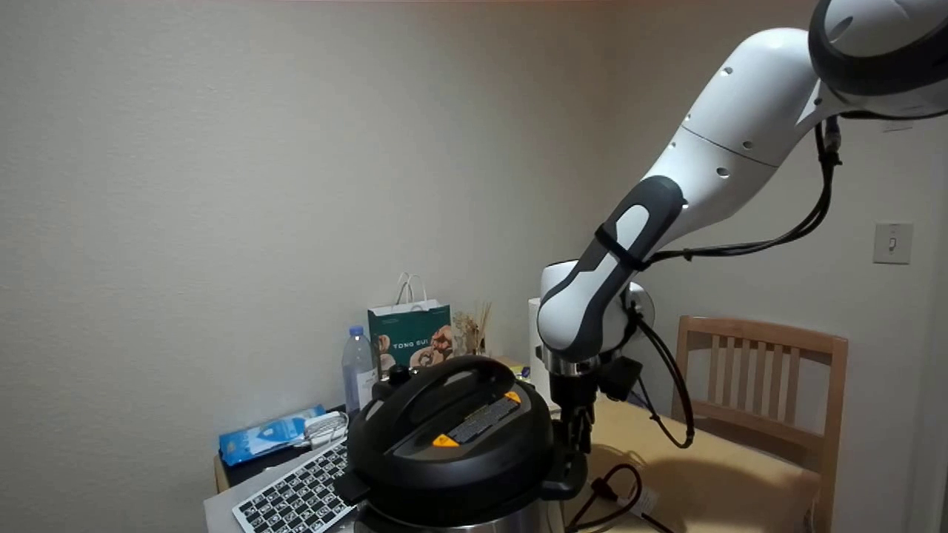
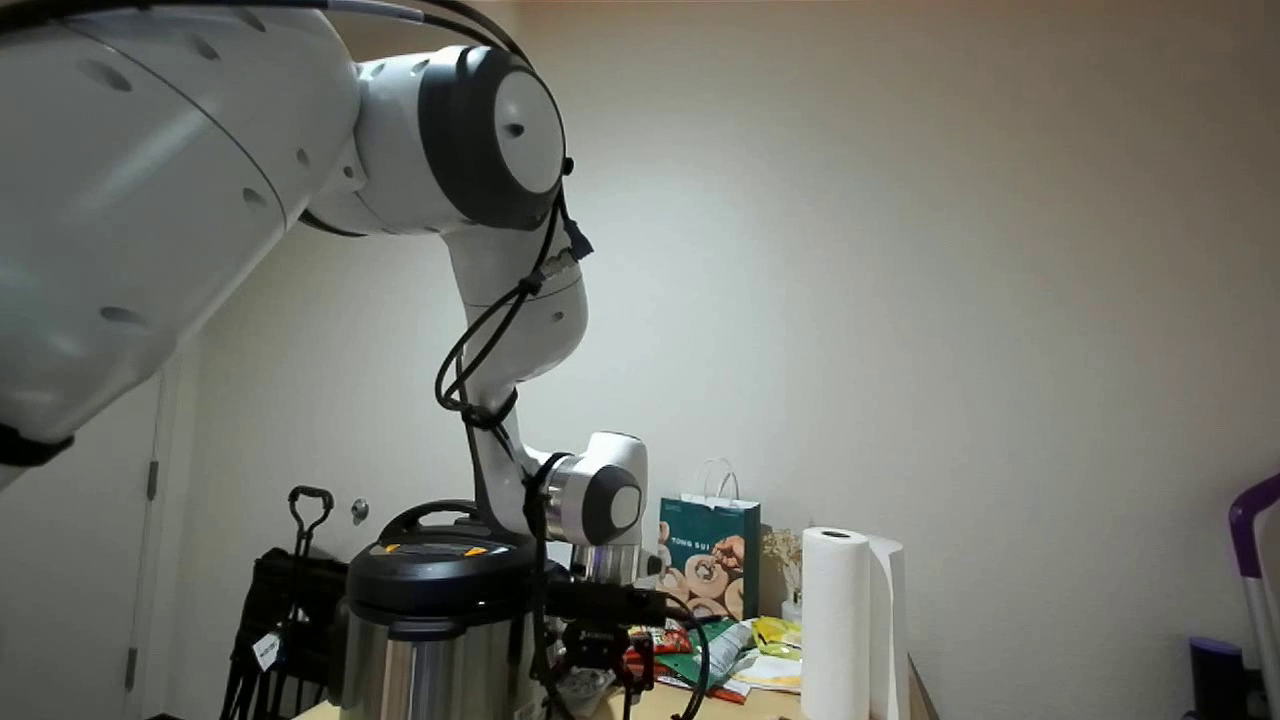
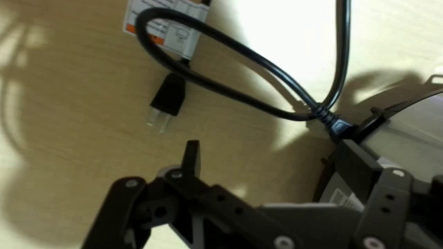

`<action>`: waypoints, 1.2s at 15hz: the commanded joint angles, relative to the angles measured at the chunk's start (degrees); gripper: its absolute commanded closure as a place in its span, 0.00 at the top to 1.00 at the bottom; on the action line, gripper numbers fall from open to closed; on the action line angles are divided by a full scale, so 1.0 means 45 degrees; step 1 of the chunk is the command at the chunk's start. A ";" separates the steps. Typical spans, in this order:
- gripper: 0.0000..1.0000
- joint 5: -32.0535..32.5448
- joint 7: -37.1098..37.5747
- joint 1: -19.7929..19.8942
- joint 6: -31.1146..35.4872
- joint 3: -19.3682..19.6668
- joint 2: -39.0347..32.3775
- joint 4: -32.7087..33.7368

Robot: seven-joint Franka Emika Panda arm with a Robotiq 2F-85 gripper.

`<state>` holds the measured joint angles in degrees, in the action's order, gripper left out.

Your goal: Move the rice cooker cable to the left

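Note:
The rice cooker cable [image 3: 242, 49] is a black cord looped on the table in the wrist view. One end joins the cooker at the right; its pronged plug [image 3: 169, 93] lies at the left by a white label. The cable also shows right of the cooker in an exterior view [image 1: 639, 485]; I cannot make it out in the other exterior picture. The rice cooker [image 1: 459, 444] has a black lid and silvery body, also visible in an exterior view [image 2: 440, 580]. My gripper [image 3: 277, 159] is open and empty, pointing down beside the cooker, its right finger close to the cooker and cable connector.
A keyboard [image 1: 296, 488], a blue packet [image 1: 266, 437] and a bottle [image 1: 358, 370] are beyond the cooker. A green paper bag [image 2: 708, 555], snack packets [image 2: 715, 650] and a paper towel roll [image 2: 836, 620] stand behind the gripper. A wooden chair [image 1: 763, 385] is at the table's edge.

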<state>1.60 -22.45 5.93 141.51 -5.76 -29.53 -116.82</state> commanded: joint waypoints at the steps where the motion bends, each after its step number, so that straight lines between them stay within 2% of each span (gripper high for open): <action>1: 1.00 0.0229 0.0226 -0.0187 0.0204 0.0276 0.0200 -0.0105; 4: 1.00 0.1256 0.1280 -0.0545 -0.0081 0.1296 0.0828 -0.0802; 7: 1.00 0.0836 0.1777 -0.0333 -0.0302 0.1418 0.0408 -0.0849; 9: 1.00 -0.0061 0.1195 0.0212 0.0415 0.0953 0.0588 -0.1252; 15: 1.00 -0.3528 -0.0209 0.1572 0.3617 -0.0972 0.2737 -0.2990; 18: 1.00 -0.4947 -0.0487 0.1578 0.4881 -0.1742 0.3935 -0.3657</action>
<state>-14.88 -21.60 11.92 158.66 -10.27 -18.84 -127.56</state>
